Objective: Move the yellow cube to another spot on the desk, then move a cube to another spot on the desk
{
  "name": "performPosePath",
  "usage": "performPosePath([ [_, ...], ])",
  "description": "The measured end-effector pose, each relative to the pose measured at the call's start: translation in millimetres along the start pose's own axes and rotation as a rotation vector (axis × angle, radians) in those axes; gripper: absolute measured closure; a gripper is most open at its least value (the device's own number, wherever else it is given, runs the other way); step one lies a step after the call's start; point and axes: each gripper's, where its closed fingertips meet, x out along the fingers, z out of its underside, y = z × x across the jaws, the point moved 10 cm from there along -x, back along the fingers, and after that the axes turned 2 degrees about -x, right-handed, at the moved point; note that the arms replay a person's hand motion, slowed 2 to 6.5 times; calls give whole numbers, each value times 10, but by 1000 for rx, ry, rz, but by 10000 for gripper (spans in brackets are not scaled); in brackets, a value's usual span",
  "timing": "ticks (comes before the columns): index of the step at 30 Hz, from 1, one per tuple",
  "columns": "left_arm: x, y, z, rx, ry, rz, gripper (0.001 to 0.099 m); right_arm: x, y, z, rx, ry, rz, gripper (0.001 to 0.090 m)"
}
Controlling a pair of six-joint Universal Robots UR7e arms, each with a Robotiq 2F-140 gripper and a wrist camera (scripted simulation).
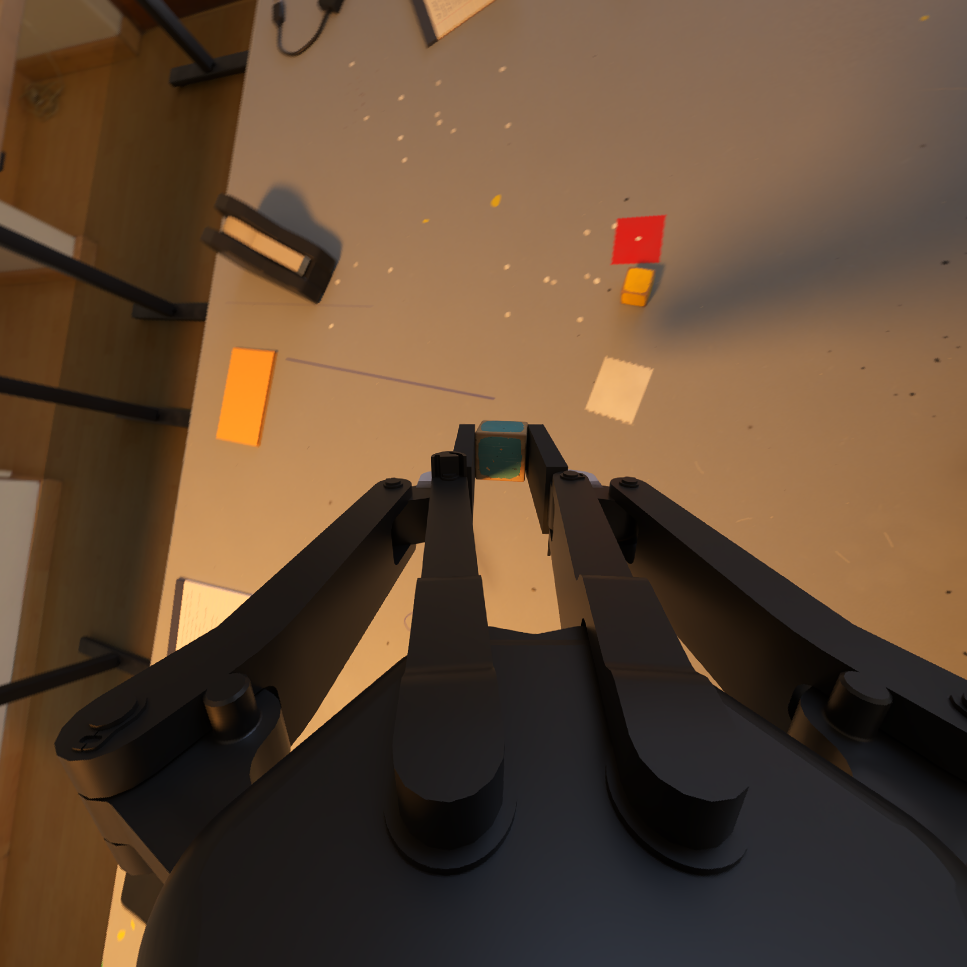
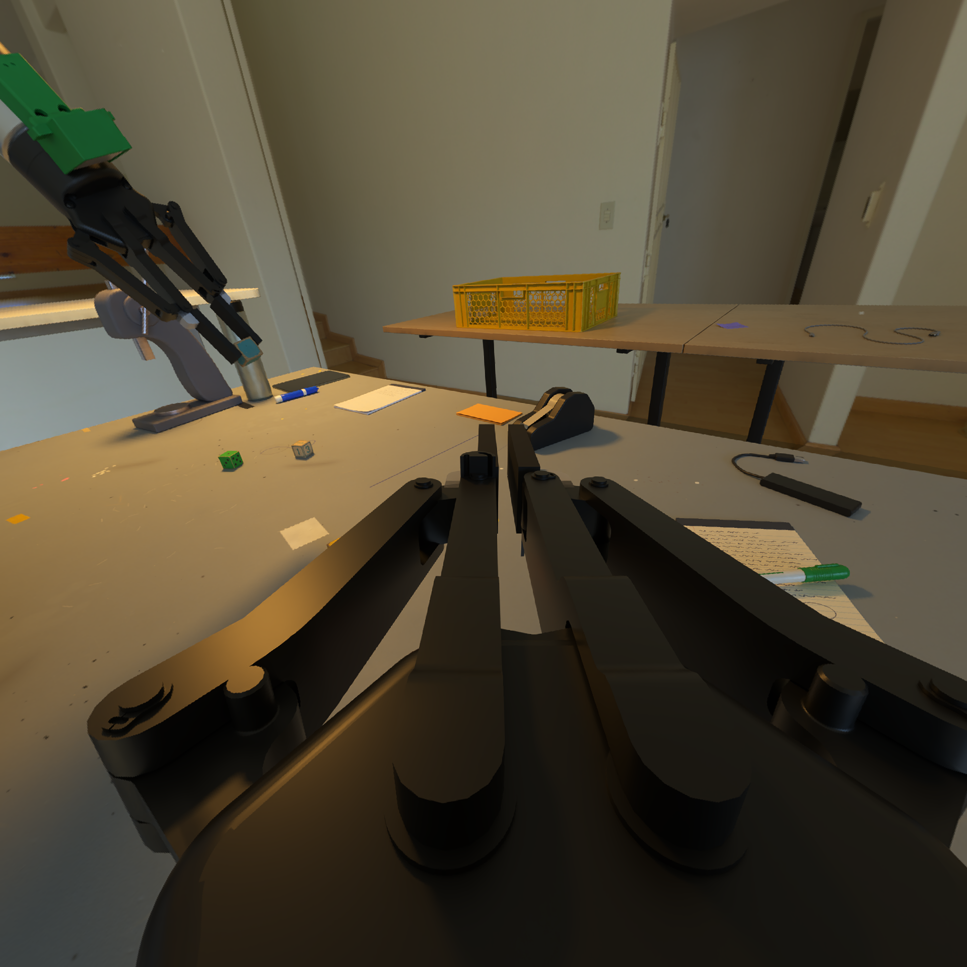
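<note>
I'm carrying a teal cube [image 1: 501, 451], pinched in the left gripper [image 1: 501, 445], above the desk [image 1: 785, 471]; yellow cube [image 1: 637, 286] resting upper right, apparently already moved. Right gripper [image 2: 501, 437] pressed together, idling.

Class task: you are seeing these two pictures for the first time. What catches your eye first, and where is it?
The left hand holds a teal cube high above the desk. A red square lies flat on the desk with the yellow cube beside it. A yellow crate stands on a far table.
</note>
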Motion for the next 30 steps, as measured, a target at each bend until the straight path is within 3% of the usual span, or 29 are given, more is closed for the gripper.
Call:
performPosePath([
  [9, 551, 431, -407, 101, -44, 107, 734, 29, -31, -28, -15, -11, -5, 836],
  [20, 1383, 838, -582, 220, -190, 200, 734, 40, -81, -52, -29, -13, -18, 836],
  [30, 1859, 981, -659, 217, -249, 283, 734, 44, -110, -63, -37, -14, -27, 836],
])
